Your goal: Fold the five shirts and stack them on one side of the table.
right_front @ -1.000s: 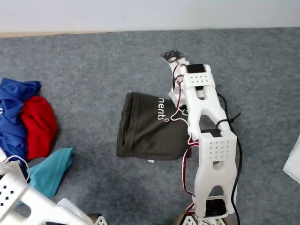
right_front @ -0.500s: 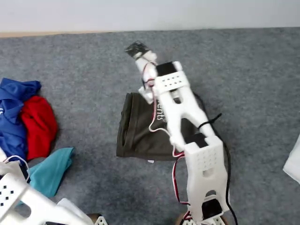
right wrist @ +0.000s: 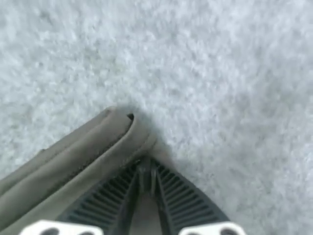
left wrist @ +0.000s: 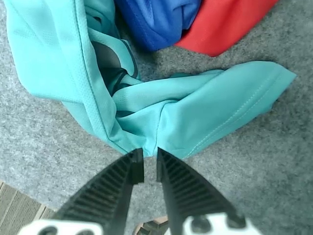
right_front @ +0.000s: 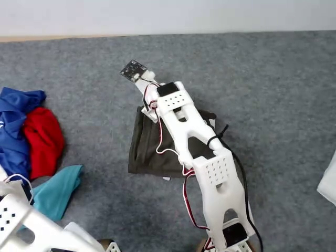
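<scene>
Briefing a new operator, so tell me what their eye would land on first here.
The white right arm stretching across the middle of the table, its tool pressing on the far corner of a folded dark olive shirt. Next, the bright heap at the high view's left edge: a blue shirt, a red shirt and a teal shirt, crumpled together.

A grey carpeted table [right_front: 294, 94] is seen; an olive shirt [right_front: 144, 152] is laid mid-table, while a blue shirt [right_front: 16, 126], red shirt [right_front: 44, 139] and teal shirt [right_front: 55, 191] are heaped at one side, and a white cloth [right_front: 329, 181] at the opposite edge
</scene>
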Robot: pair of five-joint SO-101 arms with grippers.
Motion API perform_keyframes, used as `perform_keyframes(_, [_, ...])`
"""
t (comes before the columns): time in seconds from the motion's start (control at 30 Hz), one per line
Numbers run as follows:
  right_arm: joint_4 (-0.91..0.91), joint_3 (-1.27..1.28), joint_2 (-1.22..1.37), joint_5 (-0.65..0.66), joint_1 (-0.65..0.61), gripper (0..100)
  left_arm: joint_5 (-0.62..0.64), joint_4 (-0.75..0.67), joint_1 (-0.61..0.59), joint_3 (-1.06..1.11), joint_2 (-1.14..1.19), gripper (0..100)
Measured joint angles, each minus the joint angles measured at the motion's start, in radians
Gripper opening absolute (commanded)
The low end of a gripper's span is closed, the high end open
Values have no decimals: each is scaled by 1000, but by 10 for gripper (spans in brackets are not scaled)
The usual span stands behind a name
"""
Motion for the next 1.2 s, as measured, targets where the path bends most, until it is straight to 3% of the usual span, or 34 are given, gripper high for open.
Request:
perform_keyframes(0.27, [226, -296, 11, 3, -64, 10, 0, 0, 0, 0, 0, 58])
perform_keyframes(0.63, [216, -338, 189, 8, -91, 10, 0, 0, 0, 0, 0, 58])
perform_keyframes(1.2, [654, -549, -29, -2, -110, 9, 0, 0, 0, 0, 0, 58])
